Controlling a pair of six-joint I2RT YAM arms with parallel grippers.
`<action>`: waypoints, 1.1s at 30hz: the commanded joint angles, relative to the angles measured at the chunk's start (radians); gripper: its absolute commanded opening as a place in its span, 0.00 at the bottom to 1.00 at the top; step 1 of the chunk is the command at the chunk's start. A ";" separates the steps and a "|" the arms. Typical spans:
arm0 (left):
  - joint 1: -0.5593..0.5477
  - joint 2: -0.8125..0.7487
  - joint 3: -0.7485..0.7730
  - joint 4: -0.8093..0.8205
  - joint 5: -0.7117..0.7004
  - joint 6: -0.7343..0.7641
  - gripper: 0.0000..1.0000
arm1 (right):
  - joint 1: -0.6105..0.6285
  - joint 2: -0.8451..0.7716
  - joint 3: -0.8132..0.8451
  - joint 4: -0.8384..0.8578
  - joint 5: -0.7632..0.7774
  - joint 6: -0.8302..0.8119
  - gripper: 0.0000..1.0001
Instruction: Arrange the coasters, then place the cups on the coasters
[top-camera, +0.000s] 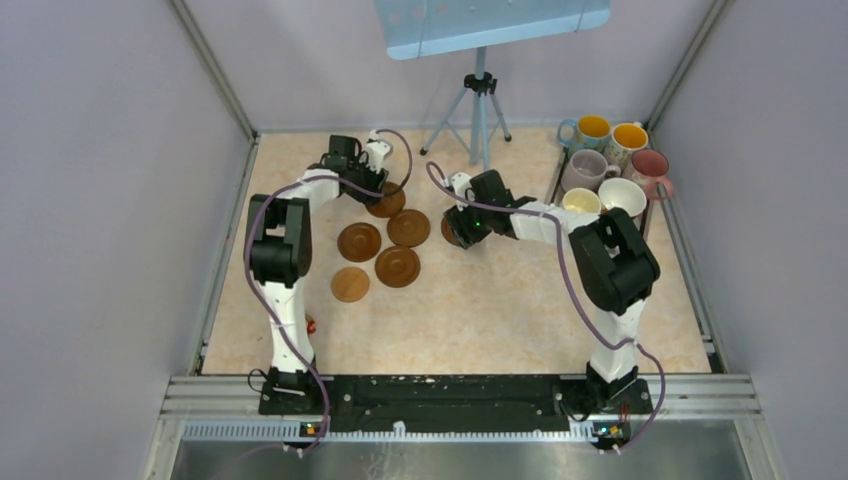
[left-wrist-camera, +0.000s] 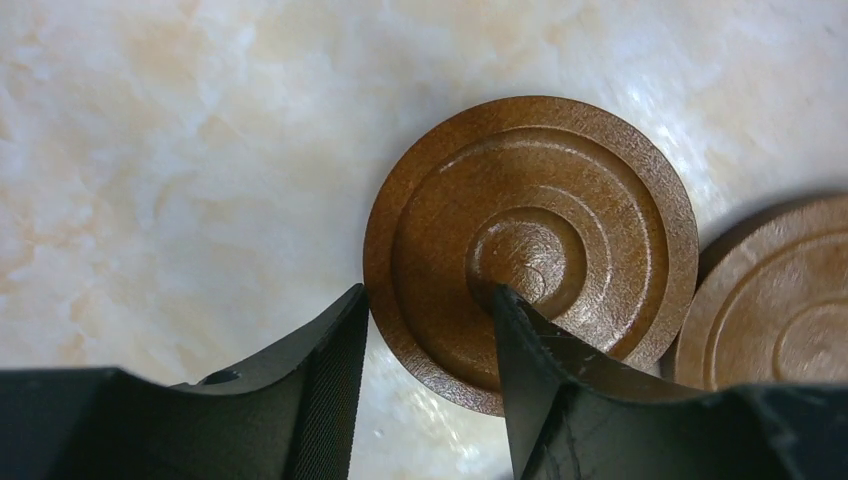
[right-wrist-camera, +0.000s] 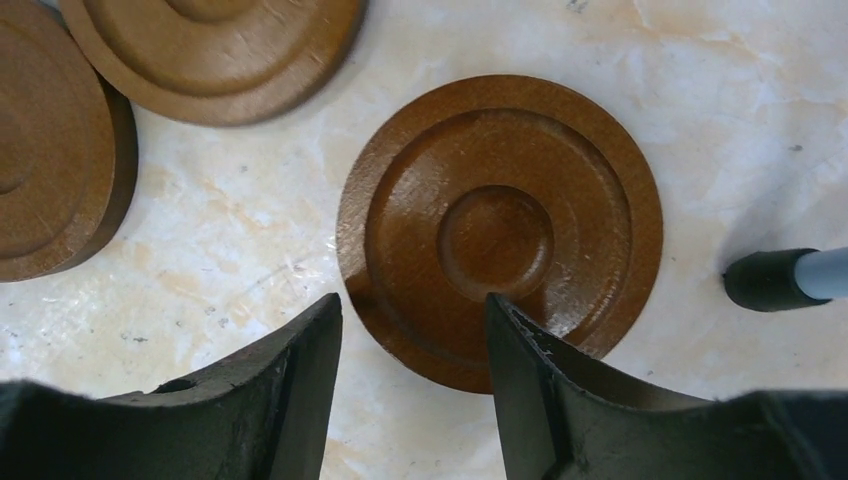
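Five brown coasters lie left of centre: four dark ones (top-camera: 359, 241), (top-camera: 408, 227), (top-camera: 397, 266), (top-camera: 386, 200) and a lighter one (top-camera: 350, 284). My left gripper (top-camera: 372, 182) hovers at the farthest dark coaster (left-wrist-camera: 530, 240). Its jaws (left-wrist-camera: 428, 292) stand apart astride the rim, one fingertip (left-wrist-camera: 352, 305) at the outer edge, the other over the centre. My right gripper (top-camera: 463, 226) is open over another dark coaster (right-wrist-camera: 500, 230), its jaws (right-wrist-camera: 412, 298) astride the near edge. Six cups, among them blue (top-camera: 590, 130), pink (top-camera: 650, 170) and lavender (top-camera: 583, 170), cluster at the back right.
A tripod (top-camera: 480, 110) stands at the back centre, with one rubber foot (right-wrist-camera: 770, 280) just right of the right gripper's coaster. A small red figure (top-camera: 311, 323) sits by the left arm's base. Two more coasters (right-wrist-camera: 215, 55), (right-wrist-camera: 50, 150) lie left of the right gripper. Walls enclose the table.
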 joint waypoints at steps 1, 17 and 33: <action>0.007 -0.060 -0.106 -0.096 0.008 0.073 0.52 | 0.043 0.034 0.022 -0.033 -0.061 -0.025 0.53; 0.131 -0.395 -0.620 -0.092 0.065 0.200 0.47 | 0.173 0.133 0.042 -0.060 -0.245 -0.039 0.48; 0.344 -0.281 -0.469 -0.007 0.010 0.061 0.50 | 0.193 0.108 0.001 -0.087 -0.182 -0.024 0.46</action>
